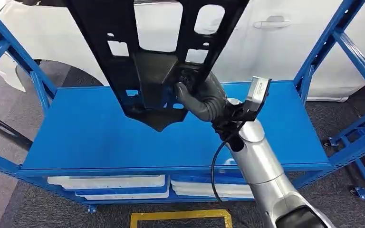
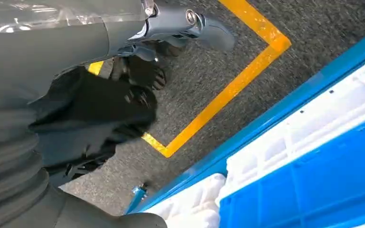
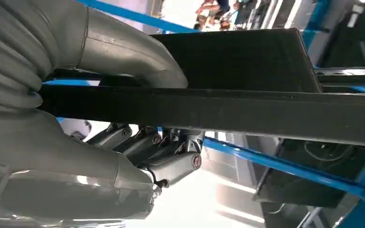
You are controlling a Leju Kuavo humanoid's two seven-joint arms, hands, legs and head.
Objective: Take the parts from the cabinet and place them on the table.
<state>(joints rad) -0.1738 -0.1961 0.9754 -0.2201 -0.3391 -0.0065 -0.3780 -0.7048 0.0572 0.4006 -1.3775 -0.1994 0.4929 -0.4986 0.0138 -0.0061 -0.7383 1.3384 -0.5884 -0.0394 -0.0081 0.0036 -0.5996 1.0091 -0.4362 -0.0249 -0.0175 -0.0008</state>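
Part (image 1: 152,61) | black panel | gripped by right hand (image 1: 195,97) | above shelf (image 1: 85,128)

One black part (image 1: 157,61), one blue shelf rack (image 1: 100,133), several white trays (image 1: 107,183), one white car (image 1: 285,42)

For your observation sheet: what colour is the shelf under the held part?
Blue shelf, clearest in the head view.
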